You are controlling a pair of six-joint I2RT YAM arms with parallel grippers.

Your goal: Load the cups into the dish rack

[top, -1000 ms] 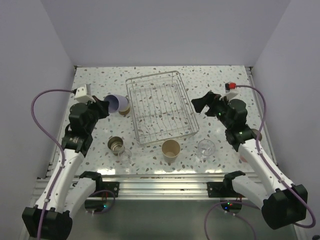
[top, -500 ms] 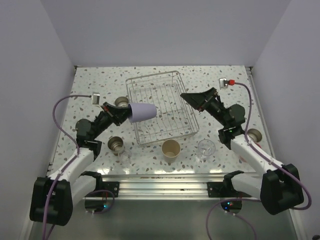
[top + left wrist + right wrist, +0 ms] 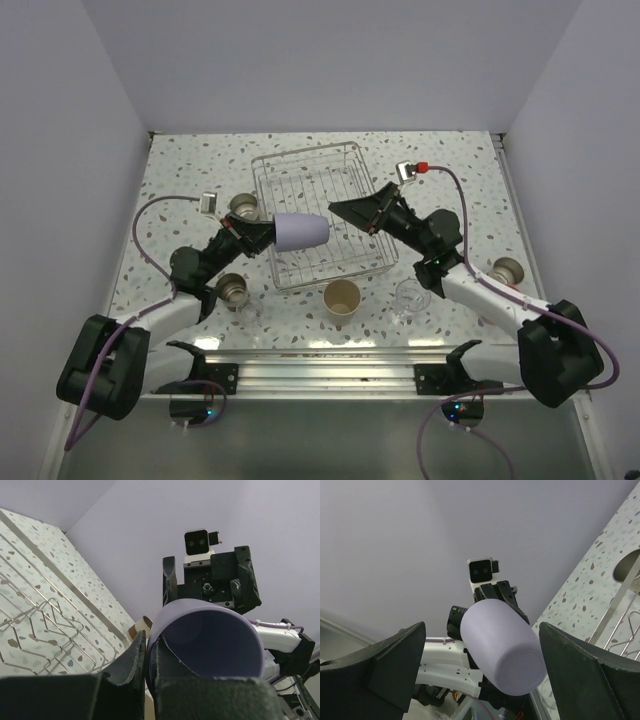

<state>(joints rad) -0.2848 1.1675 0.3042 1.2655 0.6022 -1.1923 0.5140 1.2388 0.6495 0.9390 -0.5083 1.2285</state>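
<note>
My left gripper is pinched on the rim wall of the lavender cup, one finger inside the mouth and one outside. The cup lies on its side in the air above the left part of the dish rack, its closed base pointing across at my other hand. It looks like thin plastic to me: light, stiff enough, a bit slick, and unlikely to break if it slips (the clear glass cup standing on the table will be another matter). A rim pinch lets so light a cup swing, so I judge a hold around the body, near the base, would be surer for turning it mouth down into the wires. My right gripper hangs over the rack's right half with its fingers spread wide and nothing in them. The cup's base lines up between them, not touching either as far as I can tell.
</note>
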